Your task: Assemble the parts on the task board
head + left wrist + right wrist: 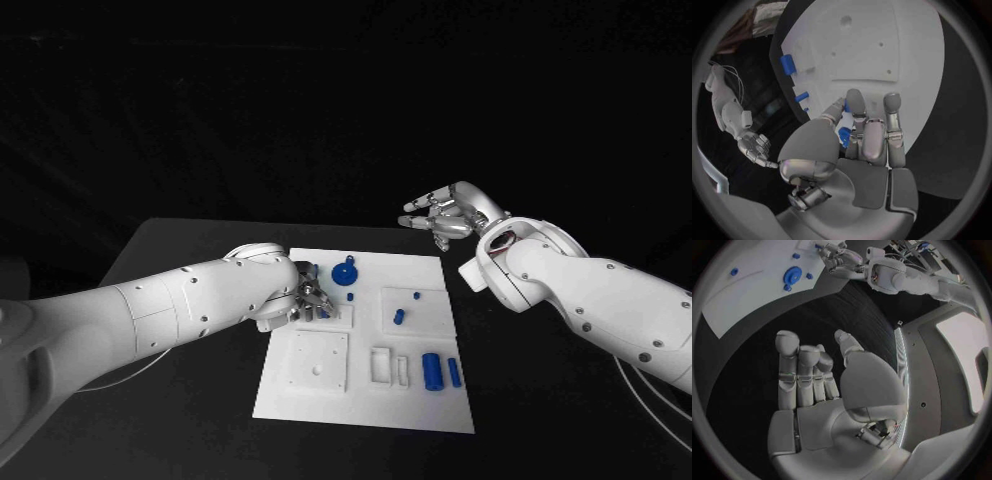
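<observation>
1. Left hand [306, 300]: I see it over the task board [433, 400] at its left edge, fingers pinching a small blue part [844, 136].
2. Right hand [447, 215]: open and holding nothing, off the board's far right corner.
3. Risk, as I judge it: the smooth, hard part could slip or tilt, missing its recess.
4. Board: flat, matte white plate; blue cylinders [433, 369] lie near its right edge.

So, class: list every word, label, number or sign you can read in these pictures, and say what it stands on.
None can be read.
Task board: plain white, no print.
Blue parts: no marks.
Left hand and right hand: no lettering to be made out.
</observation>
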